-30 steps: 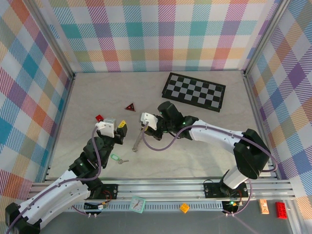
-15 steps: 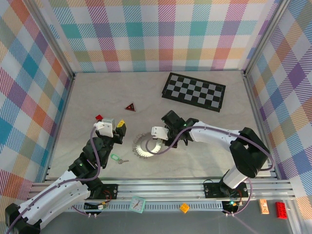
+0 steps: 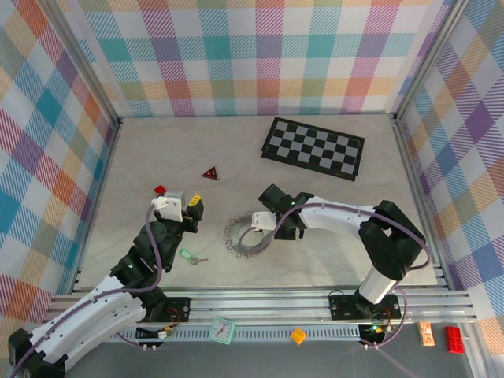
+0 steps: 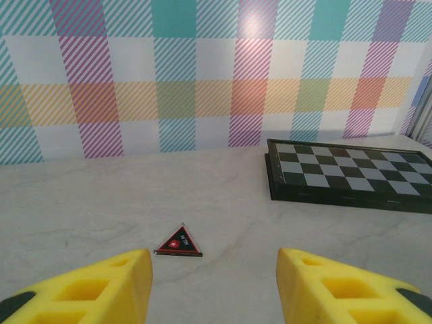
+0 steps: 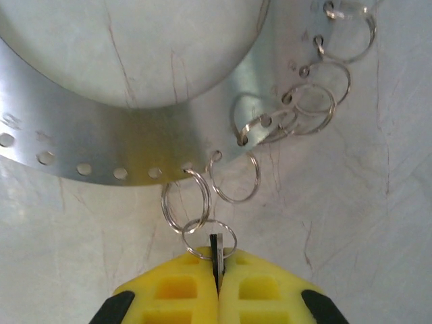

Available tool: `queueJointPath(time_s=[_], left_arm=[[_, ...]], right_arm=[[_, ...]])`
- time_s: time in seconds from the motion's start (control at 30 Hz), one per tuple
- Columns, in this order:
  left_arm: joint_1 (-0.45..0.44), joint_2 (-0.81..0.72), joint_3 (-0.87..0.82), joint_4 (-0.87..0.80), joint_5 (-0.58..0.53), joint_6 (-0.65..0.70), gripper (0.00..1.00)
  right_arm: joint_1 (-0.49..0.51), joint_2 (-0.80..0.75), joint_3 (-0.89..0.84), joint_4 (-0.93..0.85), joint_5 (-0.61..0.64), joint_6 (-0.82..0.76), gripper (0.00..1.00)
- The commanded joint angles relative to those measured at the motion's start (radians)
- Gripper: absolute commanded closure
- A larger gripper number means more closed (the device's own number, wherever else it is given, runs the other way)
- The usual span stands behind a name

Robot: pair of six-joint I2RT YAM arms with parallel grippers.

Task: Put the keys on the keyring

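Pinches with the closed right gripper point(image 5: 217, 270) a thin key on a small wire split ring point(image 5: 202, 237) hooked on the large flat grey toothed metal keyring point(image 5: 121, 145), flat at mid-table. Holds the left gripper point(image 4: 214, 287) parted and empty, further left. Finds the silver key with green plastic tag point(image 3: 187, 255) near left, beside the left arm.
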Motion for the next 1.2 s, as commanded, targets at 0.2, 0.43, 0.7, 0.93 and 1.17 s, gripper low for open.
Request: queueJointPath(time_s=[0.2,0.43,0.7,0.93,1.17], left_arm=[[0.009,-0.008,0.013,-0.015,-0.023,-0.017,0.49],[0.011,-0.009,0.019,-0.031,-0.020,-0.016,0.48],[0.017,0.033,0.021,-0.019,0.032,-0.032,0.39],[0.020,0.126,0.029,0.029,0.113,-0.049,0.37],[0.021,0.232,0.010,0.116,0.240,-0.125,0.20]], right_arm=[[-0.044,0.060,0.005,-0.087,0.140,-0.020,0.95],[-0.066,0.064,0.002,-0.071,0.148,0.015,0.66],[-0.092,-0.173,-0.017,0.005,-0.083,0.182,0.61],[-0.096,-0.417,-0.175,0.225,-0.379,0.614,0.58],[-0.094,-0.458,-0.281,0.312,-0.471,1.359,0.63]])
